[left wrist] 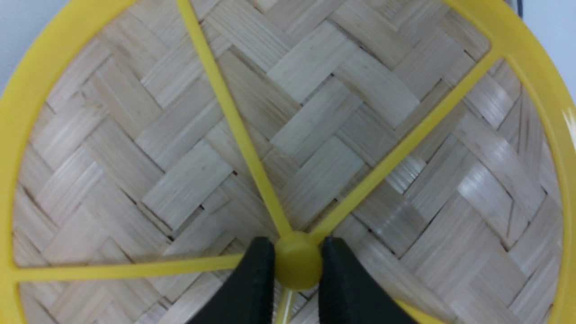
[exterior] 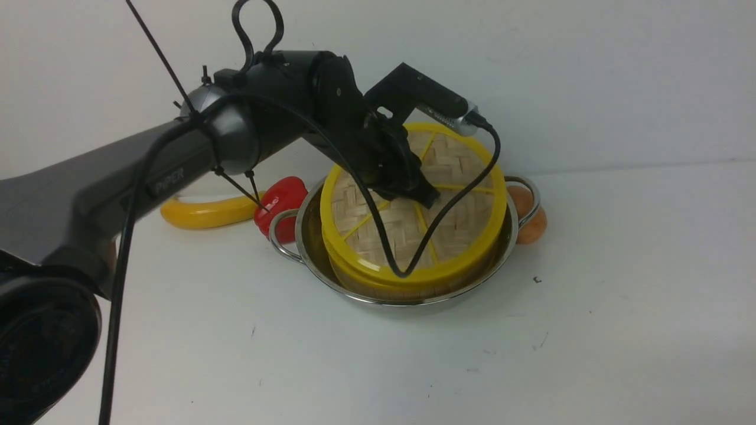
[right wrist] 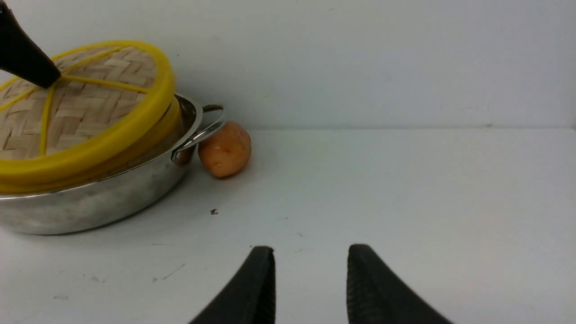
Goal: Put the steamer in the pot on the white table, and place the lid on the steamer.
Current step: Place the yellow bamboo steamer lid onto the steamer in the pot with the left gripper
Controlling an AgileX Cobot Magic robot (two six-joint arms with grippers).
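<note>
"Where's the flat, round woven-bamboo lid (exterior: 460,165) with yellow spokes?"

"My left gripper (left wrist: 295,245) is pinched on its hub (left wrist: 298,270). It lies tilted on the round bamboo steamer (exterior: 378,290), in the shiny steel pot (exterior: 307,236) on the white table (exterior: 590,324). My right gripper (right wrist: 310,261) hangs apart, empty."

"Next?"

"I'd level it, seat the rim all round, then release."

Clear run across white table (exterior: 620,307) right of pot (exterior: 407,298); banana (exterior: 201,213), red pepper (exterior: 286,195) crowding its left, potato (exterior: 531,227) tight on right.
</note>
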